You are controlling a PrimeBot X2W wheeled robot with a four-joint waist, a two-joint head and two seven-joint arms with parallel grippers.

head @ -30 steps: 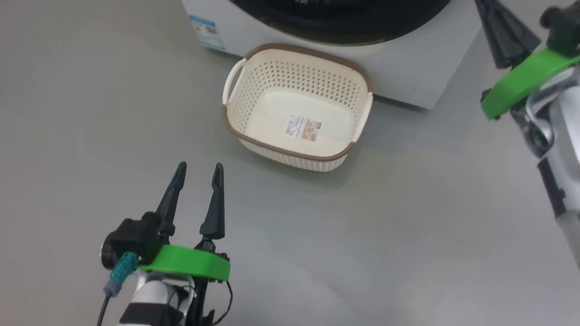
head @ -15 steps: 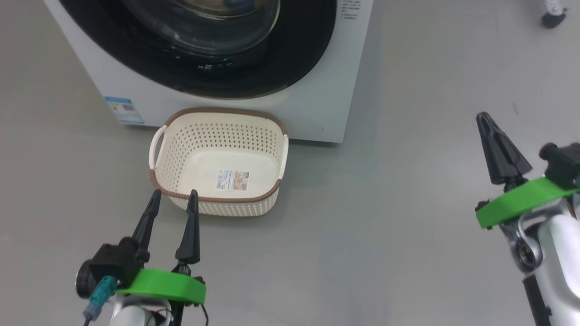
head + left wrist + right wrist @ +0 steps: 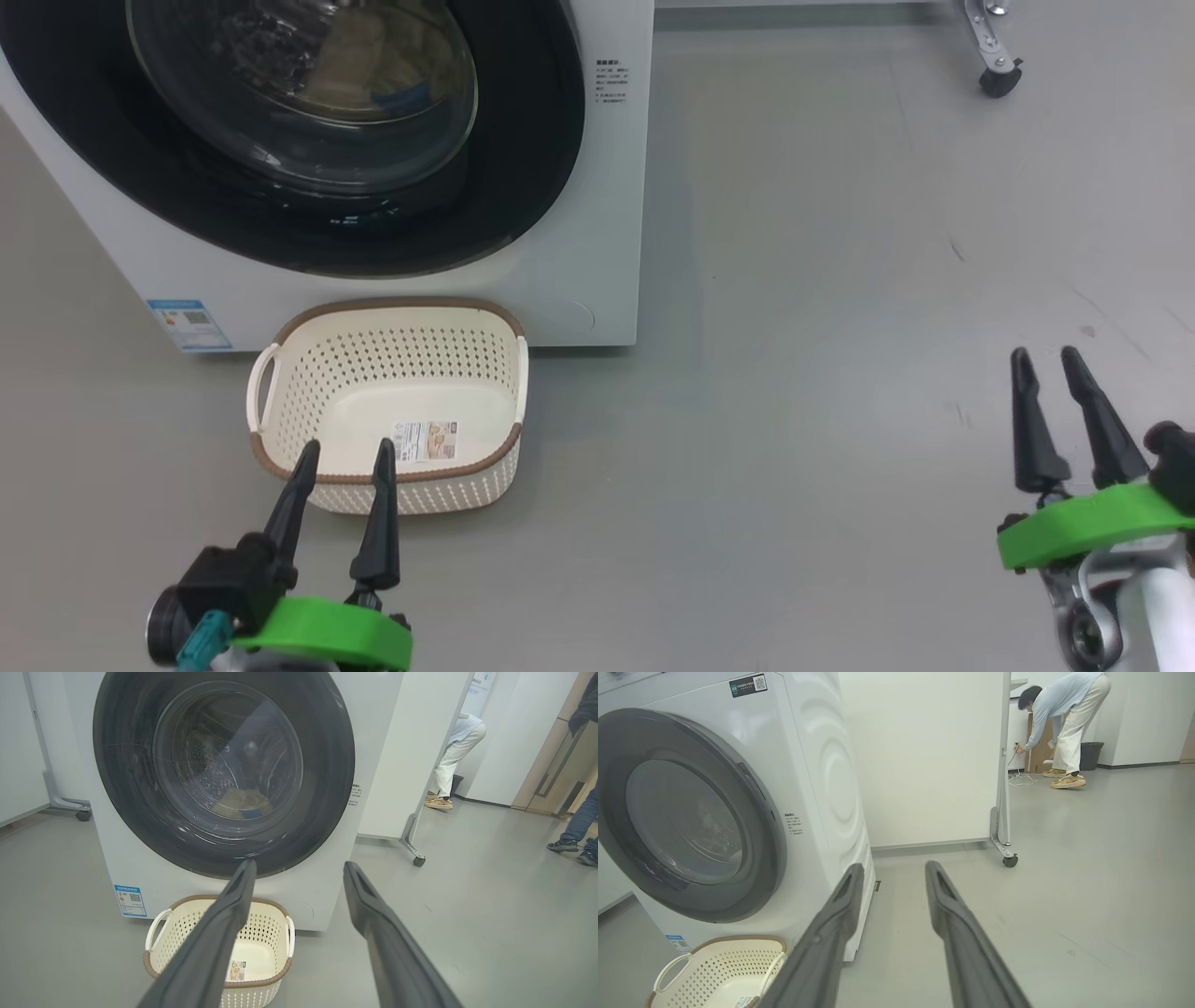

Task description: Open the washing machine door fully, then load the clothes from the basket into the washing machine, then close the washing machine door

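- A white front-loading machine (image 3: 597, 233) stands on a grey floor (image 3: 794, 373); the head view looks down on it from above.
- Its round door (image 3: 523, 187), a wide glossy black rim around bulging clear glass, lies shut against the machine's front.
- The clothes (image 3: 243, 805) are inside the drum, behind the glass. They form a pale yellow heap with a touch of blue, lying low in the drum.
- The basket (image 3: 420, 490), cream with a brown rim, sits on the floor just in front of the machine, below the door. Its bare bottom shows a label (image 3: 427, 440).
- A small blue sticker (image 3: 189, 324) sits low on the machine's front, left of the basket.
- The left gripper (image 3: 345, 451) is at the lower left of the head view, its fingers spread wide with nothing between them. Their tips line up with the basket's near rim in that view. In the left wrist view they point toward the door's lower rim.
- The right gripper (image 3: 1044, 355) is at the lower right, over bare floor and well apart from the machine and basket. Its fingers stand apart by a narrower gap and hold nothing.
- In the right wrist view a white panel (image 3: 924, 756) on a caster (image 3: 1009, 861) stands beyond the machine. Past it, a person (image 3: 1064, 723) bends over near the far wall.
- The legs (image 3: 577, 826) of another person show at the right edge of the left wrist view.
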